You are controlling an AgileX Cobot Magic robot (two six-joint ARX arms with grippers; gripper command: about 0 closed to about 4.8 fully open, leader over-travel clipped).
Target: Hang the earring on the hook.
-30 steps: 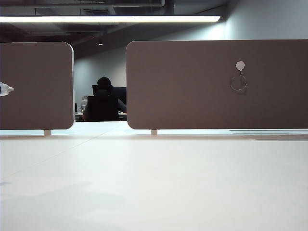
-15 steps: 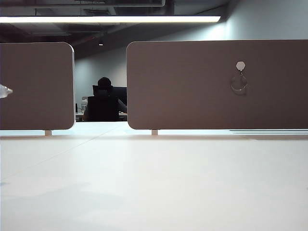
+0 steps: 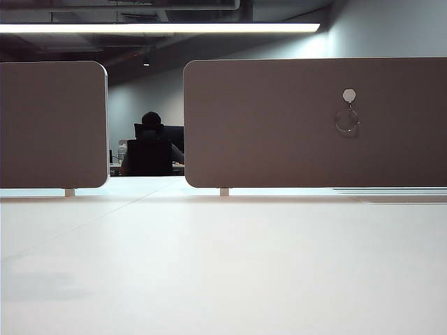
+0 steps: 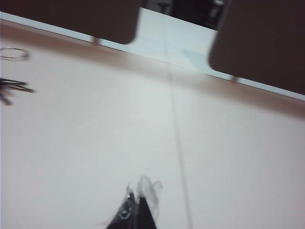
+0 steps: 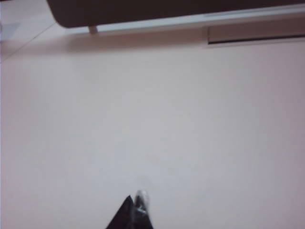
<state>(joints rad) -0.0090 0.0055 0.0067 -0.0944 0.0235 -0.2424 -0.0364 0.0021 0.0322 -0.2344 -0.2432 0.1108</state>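
Note:
The earring (image 3: 347,120), a thin silver wire hoop, hangs from the hook (image 3: 349,95), a small pale hexagonal button on the right-hand brown partition panel (image 3: 279,125). Neither gripper shows in the exterior view. In the left wrist view my left gripper (image 4: 138,198) hovers over the bare white table (image 4: 95,143), its dark fingers with clear tips pressed together and nothing between them. In the right wrist view my right gripper (image 5: 136,202) is likewise shut and empty above the table (image 5: 167,119), well short of the panel's foot.
A second brown panel (image 3: 52,125) stands at the left, with a gap between the two through which a seated person (image 3: 149,146) shows. In the left wrist view a thin wire ring (image 4: 14,54) and a dark spiky thing (image 4: 12,88) lie on the table near the panel.
The pale gripper tip at the exterior view's left edge has slid out of sight. The hanging hoop blurred as it swung slightly, then steadied. A shadow shifted on the near left table.

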